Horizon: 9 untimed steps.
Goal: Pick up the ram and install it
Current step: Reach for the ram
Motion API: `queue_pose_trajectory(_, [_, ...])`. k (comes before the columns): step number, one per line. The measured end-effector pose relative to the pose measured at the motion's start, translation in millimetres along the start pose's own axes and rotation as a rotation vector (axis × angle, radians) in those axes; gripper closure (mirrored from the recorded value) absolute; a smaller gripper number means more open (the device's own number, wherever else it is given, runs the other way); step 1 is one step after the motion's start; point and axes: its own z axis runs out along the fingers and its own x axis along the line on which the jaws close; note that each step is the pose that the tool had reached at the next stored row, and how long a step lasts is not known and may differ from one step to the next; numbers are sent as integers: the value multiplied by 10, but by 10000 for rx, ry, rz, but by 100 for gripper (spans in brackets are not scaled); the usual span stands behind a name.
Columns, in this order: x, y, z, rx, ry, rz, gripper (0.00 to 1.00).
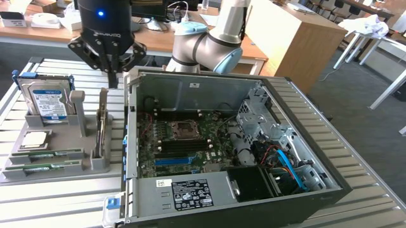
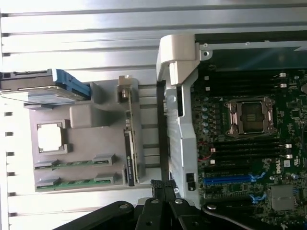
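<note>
Two ram sticks, thin and green, lie flat in the front slots of a grey holder (image 1: 63, 178): one ram stick (image 1: 49, 154) (image 2: 74, 163) and a second ram stick (image 1: 41, 167) (image 2: 74, 182) beside it. My gripper (image 1: 113, 80) (image 2: 163, 188) hangs above the gap by the holder's right edge, close to the case's outer wall. Its black fingers are shut with nothing between them. It is well apart from both sticks. The open computer case (image 1: 330, 156) shows the motherboard's dark memory slots (image 1: 180, 145) (image 2: 244, 148) next to the processor socket (image 1: 182, 127) (image 2: 250, 116).
The holder also carries a silver hard drive with a blue-and-white label (image 1: 45, 102) (image 2: 45, 88), a square silver processor chip (image 1: 35, 138) (image 2: 50, 136) and a thin board standing on edge (image 1: 102, 121) (image 2: 129, 153). Everything rests on a slatted metal table (image 1: 57, 204). Desks stand behind.
</note>
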Motion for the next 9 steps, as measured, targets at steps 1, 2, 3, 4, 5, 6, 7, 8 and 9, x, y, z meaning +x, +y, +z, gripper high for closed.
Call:
queue_pose_trajectory(1, [24,-2,-1,0,0,-1,90])
queue_pose_trajectory(2, [52,-4,-1,1,1,1,90])
queue_pose_trajectory(3, [76,-6,-1,0,0,1,90])
queue_pose_trajectory(4, [100,-7,-2,0,0,1,90])
queue_pose_trajectory(5, [124,-9,-3,0,0,1,90])
queue_pose_trajectory(6, [147,-11,-3,0,0,1,90])
queue_pose_trajectory(7, [171,-13,-4,0,0,1,90])
queue_pose_trajectory(8, [193,-14,-5,0,0,0,90])
queue_pose_trajectory(9, [217,-16,-5,0,0,0,90])
